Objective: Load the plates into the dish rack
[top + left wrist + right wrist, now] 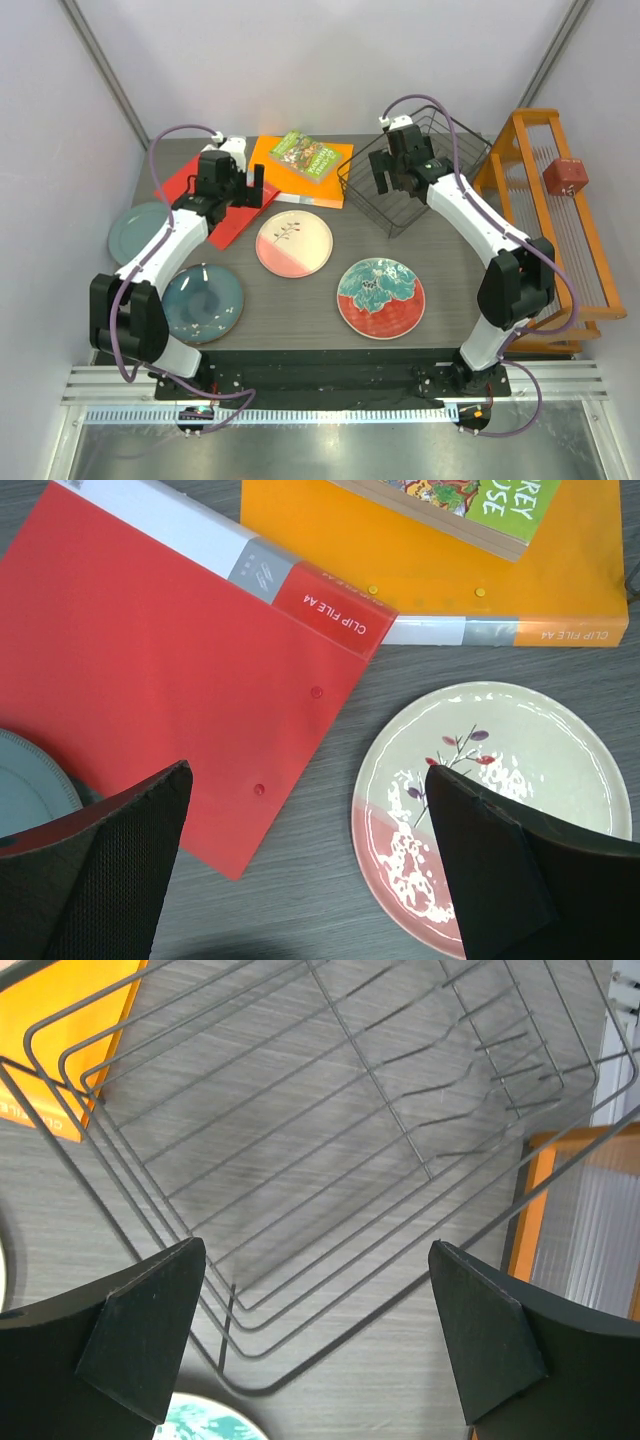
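Both claws are seen released, jaws spread wide, nothing held. The left gripper (pixel 250 188) is poised over the red folder (pixel 215 205); the right gripper (pixel 396 184) hangs above the dish rack (pixel 398 222), in which no plate is seen. All four plates lie flat on the table, well apart from the rack. The cream-and-pink plate (pixel 294 243) lies just beside the left claw, toward the table's middle and the arm bases — in the left wrist view it sits low and right, partly hidden behind one finger. Being round, no long axis is offered; a rim would likely have to be taken. The red floral plate (pixel 381 298) is judged nearer the right arm; the dark teal plate (pixel 203 303) and grey-green plate (pixel 135 230) — nearer the left.
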